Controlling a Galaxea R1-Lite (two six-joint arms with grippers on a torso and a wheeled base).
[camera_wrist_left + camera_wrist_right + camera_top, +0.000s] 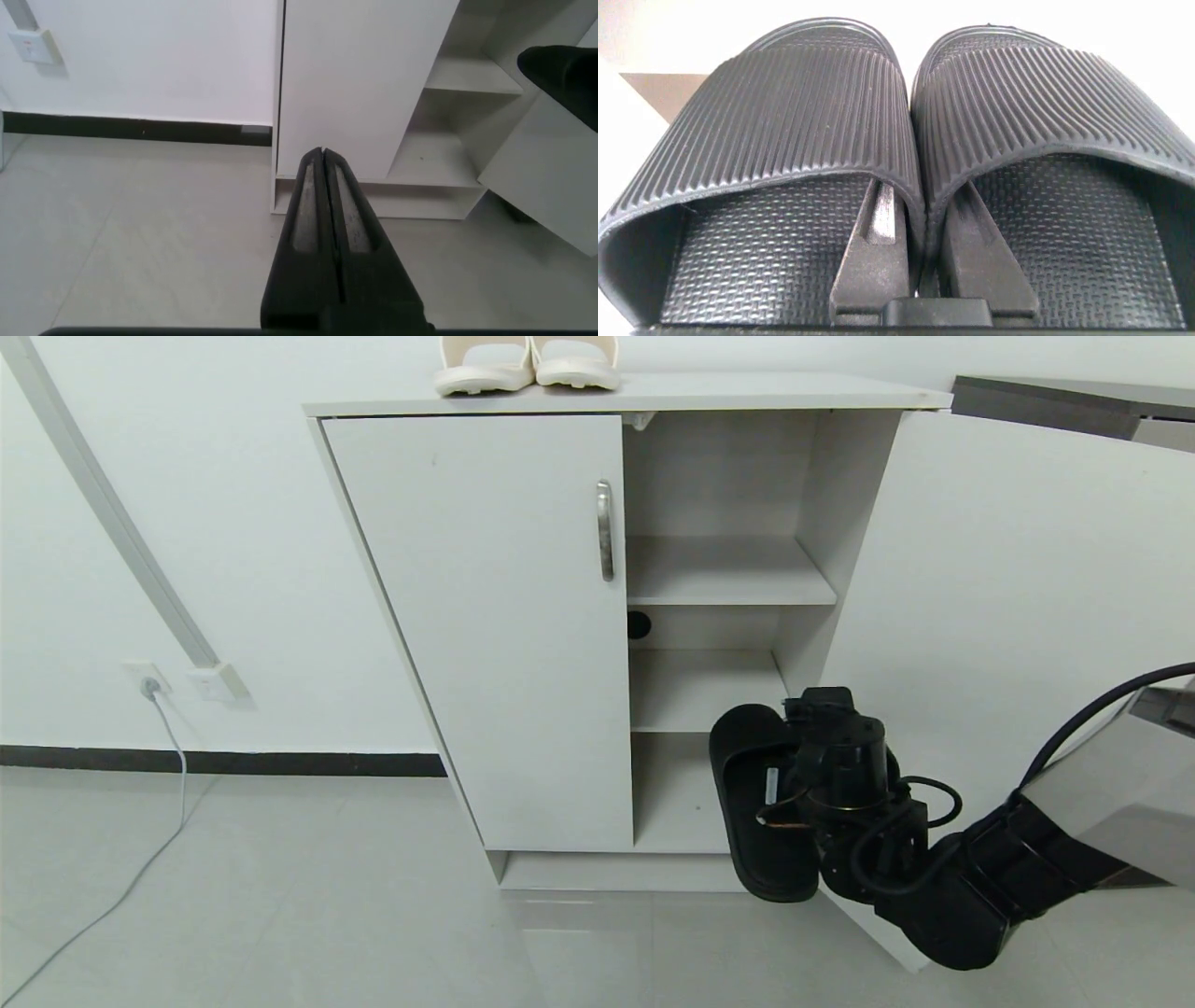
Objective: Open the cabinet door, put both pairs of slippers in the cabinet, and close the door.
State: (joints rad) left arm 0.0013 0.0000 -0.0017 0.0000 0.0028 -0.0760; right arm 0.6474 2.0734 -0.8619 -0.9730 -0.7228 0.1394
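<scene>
A white cabinet (485,616) stands against the wall, its left door shut and its right door (1008,597) swung wide open. A pair of black slippers (752,803) is held roughly level, toes forward, in front of the lowest compartment (672,803). My right gripper (798,779) is shut on them. In the right wrist view its fingers (873,252) sit one inside each black slipper (803,140), pinching the inner walls together. A white pair of slippers (527,364) rests on the cabinet top. My left gripper (322,163) is shut and empty, low over the floor, facing the cabinet (360,84).
Two bare shelves (719,574) sit above the lowest compartment. A metal handle (605,530) is on the shut door. A wall socket with a cable (149,689) trailing over the tiled floor is at the left. A grey surface (1074,397) shows beyond the open door.
</scene>
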